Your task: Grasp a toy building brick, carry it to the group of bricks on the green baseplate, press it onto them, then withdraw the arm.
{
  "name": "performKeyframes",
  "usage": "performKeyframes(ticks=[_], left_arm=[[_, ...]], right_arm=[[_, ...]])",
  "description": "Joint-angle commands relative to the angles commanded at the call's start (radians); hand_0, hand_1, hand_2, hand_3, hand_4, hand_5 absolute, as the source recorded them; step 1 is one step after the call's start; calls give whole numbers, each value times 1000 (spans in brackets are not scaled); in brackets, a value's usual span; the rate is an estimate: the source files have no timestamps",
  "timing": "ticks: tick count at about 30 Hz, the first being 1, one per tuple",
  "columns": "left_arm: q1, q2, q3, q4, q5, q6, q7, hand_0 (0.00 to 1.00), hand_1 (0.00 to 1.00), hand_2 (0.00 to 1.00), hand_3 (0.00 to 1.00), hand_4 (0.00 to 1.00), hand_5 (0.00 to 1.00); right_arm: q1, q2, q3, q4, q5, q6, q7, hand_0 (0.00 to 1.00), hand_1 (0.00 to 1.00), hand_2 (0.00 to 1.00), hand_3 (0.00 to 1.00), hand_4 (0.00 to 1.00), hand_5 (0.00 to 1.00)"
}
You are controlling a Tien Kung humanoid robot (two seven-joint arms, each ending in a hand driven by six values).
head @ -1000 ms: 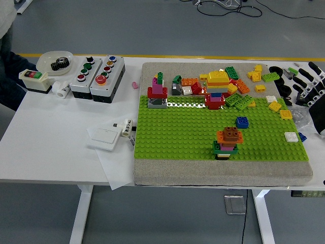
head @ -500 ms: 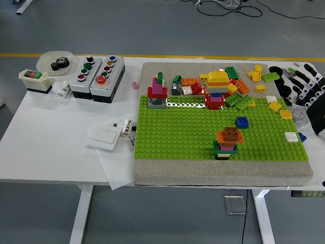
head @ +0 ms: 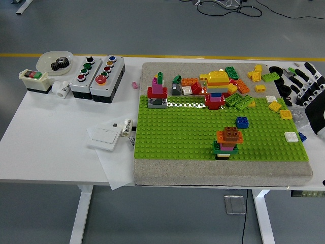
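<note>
A: Bricks first: where is the group on the bright green studded baseplate [head: 183,127]?

B: A small stack of toy building bricks [head: 226,143] stands near the plate's near edge, right of its middle. A brown brick with two studs sits on top of an orange one, with pink, green and a dark base below.

A: And the loose ones?

B: A mixed pile of yellow, orange, red and green loose bricks [head: 228,87] lies along the far edge. A lone blue brick [head: 242,122] sits on the plate just beyond the stack, and a white one [head: 290,136] lies near the right edge.

A: The robot?

B: Only the right hand [head: 308,86] shows, at the right edge of the white counter [head: 51,142], beside the plate's far right corner. Its black-and-white fingers [head: 299,77] are spread and hold nothing.

A: Anything on the left?

B: Two grey push-button control boxes [head: 97,76] sit at the far left.
</note>
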Motion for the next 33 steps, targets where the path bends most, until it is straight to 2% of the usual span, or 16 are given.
performKeyframes(ticks=[14, 33], left_arm=[[-23, 5, 13, -3, -12, 0, -7, 695, 653, 751, 652, 750, 654], [-27, 10, 13, -2, -9, -4, -5, 691, 649, 747, 651, 750, 654]], right_arm=[[-9, 9, 38, 1, -21, -7, -1, 998, 900, 916, 973, 998, 960], [-15, 10, 56, 10, -22, -26, -4, 998, 867, 901, 969, 998, 960]])
